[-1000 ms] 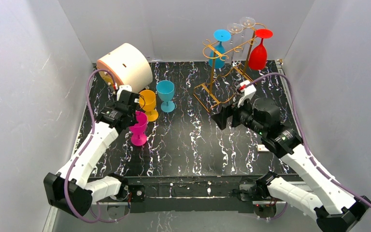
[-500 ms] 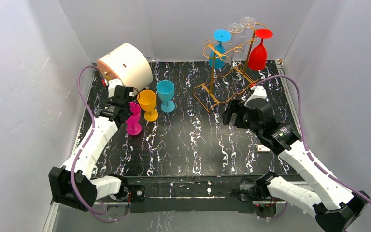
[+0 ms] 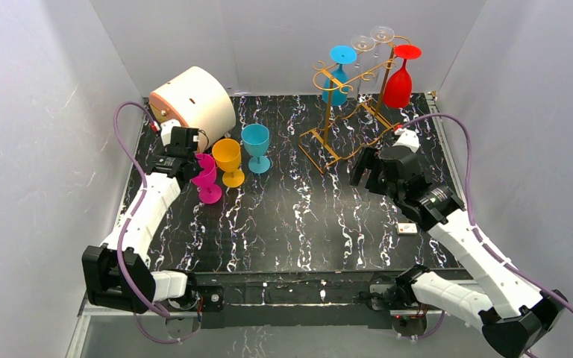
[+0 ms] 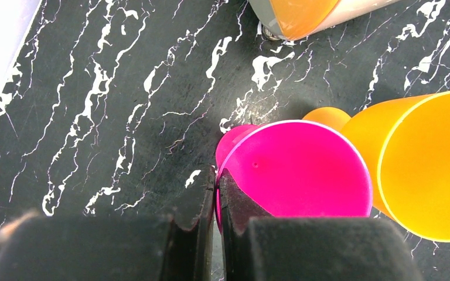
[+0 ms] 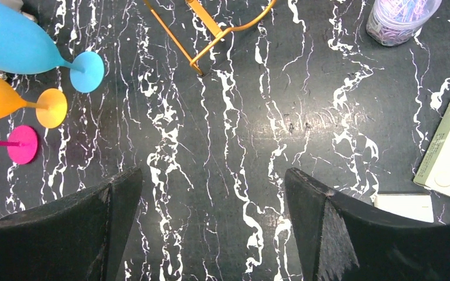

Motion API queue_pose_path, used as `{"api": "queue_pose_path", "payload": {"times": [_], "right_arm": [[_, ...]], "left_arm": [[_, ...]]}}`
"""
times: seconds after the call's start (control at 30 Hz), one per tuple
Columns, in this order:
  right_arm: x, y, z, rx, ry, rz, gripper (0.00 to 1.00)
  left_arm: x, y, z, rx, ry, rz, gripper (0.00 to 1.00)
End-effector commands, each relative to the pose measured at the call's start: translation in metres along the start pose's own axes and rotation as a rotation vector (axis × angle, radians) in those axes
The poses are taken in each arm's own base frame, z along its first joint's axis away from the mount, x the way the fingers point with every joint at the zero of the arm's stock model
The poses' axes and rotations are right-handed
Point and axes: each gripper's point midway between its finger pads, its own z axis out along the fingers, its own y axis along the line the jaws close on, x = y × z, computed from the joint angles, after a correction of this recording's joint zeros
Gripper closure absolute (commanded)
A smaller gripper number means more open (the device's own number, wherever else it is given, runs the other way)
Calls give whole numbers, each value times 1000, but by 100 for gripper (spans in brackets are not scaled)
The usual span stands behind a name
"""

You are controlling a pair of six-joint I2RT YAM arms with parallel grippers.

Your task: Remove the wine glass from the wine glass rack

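The gold wire wine glass rack point(image 3: 343, 104) stands at the back right, its base corner also in the right wrist view point(image 5: 211, 29). A blue glass point(image 3: 337, 74), a red glass point(image 3: 400, 82) and two clear glasses point(image 3: 371, 39) hang from it upside down. My left gripper point(image 3: 194, 165) is shut on the rim of a pink wine glass point(image 3: 207, 179), pinching its edge point(image 4: 296, 170), upright on the table beside an orange glass point(image 3: 228, 159) and a blue glass point(image 3: 256, 145). My right gripper point(image 3: 365, 170) is open and empty, hovering just in front of the rack.
A large round cream and orange container point(image 3: 192, 101) lies on its side at the back left. A small white box point(image 3: 407, 228) lies by the right arm. The right wrist view shows a jar of clips point(image 5: 401, 17) and a pale box point(image 5: 448, 149).
My left gripper carried the pink glass back and left and set it upright next to the orange glass. My right arm turned and moved to the right.
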Motion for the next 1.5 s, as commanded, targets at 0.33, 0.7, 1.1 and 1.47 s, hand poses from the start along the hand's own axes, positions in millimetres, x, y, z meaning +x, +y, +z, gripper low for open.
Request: {"api": "queue_pose_path", "payload": {"times": [0.33,0.7,1.1,1.47], "right_arm": [[-39,-10,4,3,-19,46,1],[-123,-41,0,58,-183,252,1],[-257,-27,17,78,-416,344,13],[-322,-45,62,78,-519,507,32]], "left_arm": [[5,14,-1,-29,-5,-5,63],[-19,29,-34,-31,-71,-78,15],[-59,-13,-106,335,-154,-171,2],[-34,-60,-144,693,-51,-171,2]]}}
